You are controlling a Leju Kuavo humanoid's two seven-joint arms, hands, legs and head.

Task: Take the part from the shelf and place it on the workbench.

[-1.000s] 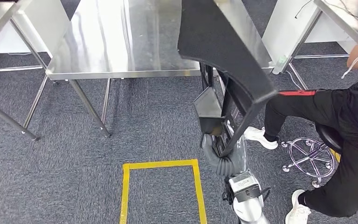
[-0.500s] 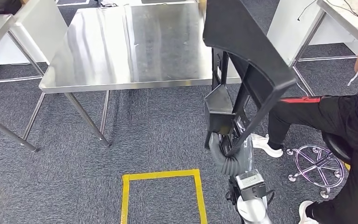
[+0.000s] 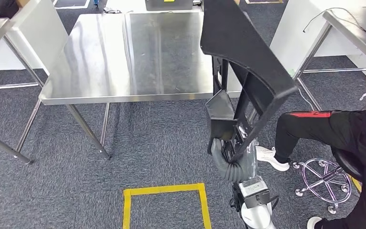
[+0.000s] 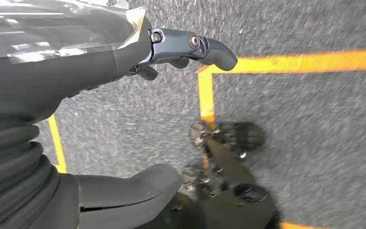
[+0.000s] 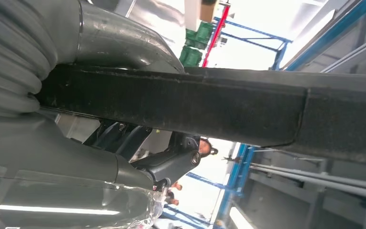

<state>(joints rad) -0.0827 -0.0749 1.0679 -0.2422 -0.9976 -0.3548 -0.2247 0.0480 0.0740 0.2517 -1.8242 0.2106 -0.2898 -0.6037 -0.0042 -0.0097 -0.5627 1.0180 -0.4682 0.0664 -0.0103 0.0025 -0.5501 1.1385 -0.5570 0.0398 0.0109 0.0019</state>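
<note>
The robot carries the part [image 3: 248, 62], a large black moulded piece with a broad curved panel and ribbed struts below it, upright in front of its body, and the right hand [image 3: 229, 153] grips it low down at one strut; in the right wrist view the fingers [image 5: 171, 160] wrap under a dark bar of the part [image 5: 181, 102] with the thumb over it. The left hand [image 4: 124, 52] hangs above the grey carpet [image 4: 314, 119] near a yellow tape line [image 4: 295, 62], holding nothing, its fingers [image 4: 205, 47] loosely curled rather than spread. In the head view the part's upper panel overlaps the right near corner of the steel workbench [image 3: 124, 62], which stands ahead beyond a taped yellow square [image 3: 164, 191] on the floor; whether it already hangs over the top or is still short of it cannot be told. The step in hand looks like the carry to the bench, with the setting down not yet done. To do it well, the robot should keep the grip firm, since the heavy panel sits high above the hand and will want to tip. It should bring the part fully over the tabletop before lowering, clear of the edge, and settle a broad face flat before loosening the fingers. A seated person's leg [image 3: 310, 126] and a stool base [image 3: 321, 174] lie near on the right, so any swing should go away from them.
</note>
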